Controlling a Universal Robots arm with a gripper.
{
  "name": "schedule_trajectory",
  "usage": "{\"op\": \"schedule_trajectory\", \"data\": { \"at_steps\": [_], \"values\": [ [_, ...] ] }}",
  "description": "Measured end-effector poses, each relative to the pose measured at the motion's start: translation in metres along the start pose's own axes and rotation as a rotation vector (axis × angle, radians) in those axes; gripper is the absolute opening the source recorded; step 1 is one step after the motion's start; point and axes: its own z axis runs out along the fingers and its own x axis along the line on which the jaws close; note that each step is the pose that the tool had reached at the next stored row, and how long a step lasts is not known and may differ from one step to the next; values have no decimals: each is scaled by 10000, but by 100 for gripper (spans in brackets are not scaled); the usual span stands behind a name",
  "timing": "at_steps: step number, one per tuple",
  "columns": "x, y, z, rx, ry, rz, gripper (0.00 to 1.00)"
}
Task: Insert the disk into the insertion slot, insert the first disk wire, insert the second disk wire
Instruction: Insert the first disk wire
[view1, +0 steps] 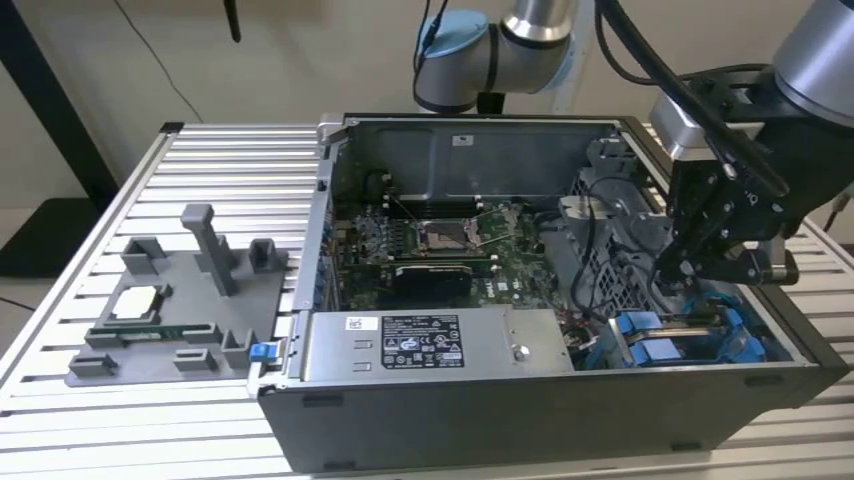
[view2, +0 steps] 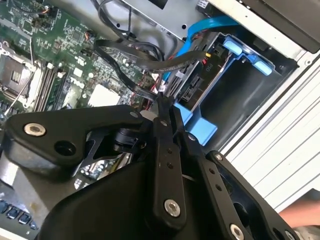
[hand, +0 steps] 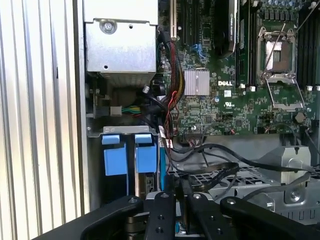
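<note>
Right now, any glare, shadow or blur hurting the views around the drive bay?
Exterior view: even light, mild sheen on the silver ribbed metal table; the black robot pincer shades the blue plastic drive guides. Second wrist view: close pincer body soft, the green motherboard sharp, the bay interior dark. First wrist view: the silver perforated metal box is bright; beneath it is shadowed.

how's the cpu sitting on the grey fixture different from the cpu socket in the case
The cpu lies outside the case on the grey fixture on the slatted table; the cpu socket is fixed on the green motherboard inside the case. The cpu shows a plain silver lid; the cpu socket is an open metal frame with a dark centre, apparently empty. Both are square and silvery.
</note>
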Motion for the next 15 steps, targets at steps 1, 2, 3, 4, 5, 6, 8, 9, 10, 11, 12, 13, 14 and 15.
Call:
{"op": "schedule_trajectory", "data": {
  "at_steps": [1, 2, 3, 4, 5, 6, 8, 9, 10, 11, 12, 13, 14, 15],
  "values": [
    [0, 0, 4, 0, 1, 0, 0],
    [0, 0, 4, 0, 2, 0, 0],
    [1, -1, 4, 0, 3, 0, 0],
    [1, 0, 5, 0, 2, 0, 0],
    [1, 0, 7, 0, 0, 0, 0],
    [1, 0, 7, 0, 0, 0, 0],
    [2, 0, 12, 0, -3, 0, 0],
    [2, -1, 17, 0, -3, 0, 0],
    [3, -1, 21, 0, 0, 0, 0],
    [4, -1, 27, 0, -1, 0, 0],
    [5, -1, 33, 0, -1, 0, 0],
    [6, -1, 40, 0, -1, 0, 0],
    [7, -1, 46, 0, -1, 0, 0],
    [9, -1, 53, -1, -1, 0, 0]
  ]
}}
